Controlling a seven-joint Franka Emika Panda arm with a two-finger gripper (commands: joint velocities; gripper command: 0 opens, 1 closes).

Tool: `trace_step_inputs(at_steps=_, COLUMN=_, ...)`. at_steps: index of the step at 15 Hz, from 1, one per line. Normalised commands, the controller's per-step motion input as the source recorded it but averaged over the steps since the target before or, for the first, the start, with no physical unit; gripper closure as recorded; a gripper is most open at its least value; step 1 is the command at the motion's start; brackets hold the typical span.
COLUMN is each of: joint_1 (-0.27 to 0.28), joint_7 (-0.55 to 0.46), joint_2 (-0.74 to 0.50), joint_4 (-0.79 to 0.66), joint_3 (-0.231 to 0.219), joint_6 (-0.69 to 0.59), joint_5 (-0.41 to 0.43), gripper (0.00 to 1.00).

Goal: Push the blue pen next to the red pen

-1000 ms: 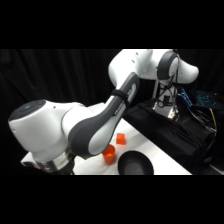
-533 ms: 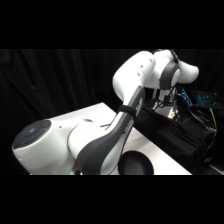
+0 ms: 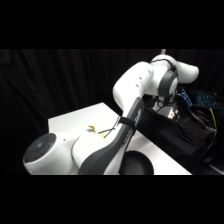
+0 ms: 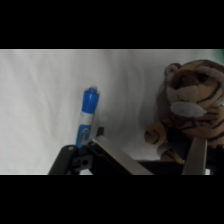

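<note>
While the blue pen (image 4: pixel 88 116) lies flat on the white counter (image 4: pixel 40 100) just ahead of the tool (image 4: pixel 150 157), its lower end sits beside the nearer finger (image 4: pixel 112 152), and whether they touch cannot be told. A second finger (image 4: pixel 196 156) rises well apart at the right, in front of a striped tiger plush toy (image 4: pixel 192 112), so the tool looks spread open and grasps nothing. No red pen shows in the wrist view, and in the side view the white arm (image 3: pixel 125 135) hides most of the counter, so the direction of the push cannot be judged from here. To push well, the finger should probably meet the pen's long side near its middle, low against the counter, since contact at one end would likely spin it rather than slide it. Keeping clear of the toy would avoid dragging it along.
</note>
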Motion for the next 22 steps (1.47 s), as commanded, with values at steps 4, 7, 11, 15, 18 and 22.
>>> trace_step_inputs(at_steps=4, joint_1=-0.081, joint_7=0.0, joint_2=0.11, joint_4=0.25, joint_3=0.028, joint_6=-0.06, joint_5=0.064, gripper=0.0)
trace_step_inputs(at_steps=7, joint_1=-0.134, joint_7=0.0, joint_2=0.01, joint_4=0.15, joint_3=-0.035, joint_6=-0.01, joint_5=0.02, gripper=0.0)
trace_step_inputs(at_steps=11, joint_1=-0.155, joint_7=-0.03, joint_2=0.03, joint_4=0.12, joint_3=-0.02, joint_6=-0.01, joint_5=0.036, gripper=0.0)
trace_step_inputs(at_steps=15, joint_1=-0.129, joint_7=-0.05, joint_2=0.06, joint_4=0.1, joint_3=0.002, joint_6=-0.02, joint_5=0.041, gripper=0.0)
trace_step_inputs(at_steps=18, joint_1=-0.088, joint_7=-0.04, joint_2=0.02, joint_4=0.1, joint_3=-0.002, joint_6=-0.03, joint_5=0.022, gripper=0.0)
trace_step_inputs(at_steps=22, joint_1=-0.037, joint_7=-0.02, joint_2=-0.04, joint_4=0.08, joint_3=-0.01, joint_6=-0.04, joint_5=0.0, gripper=0.0)
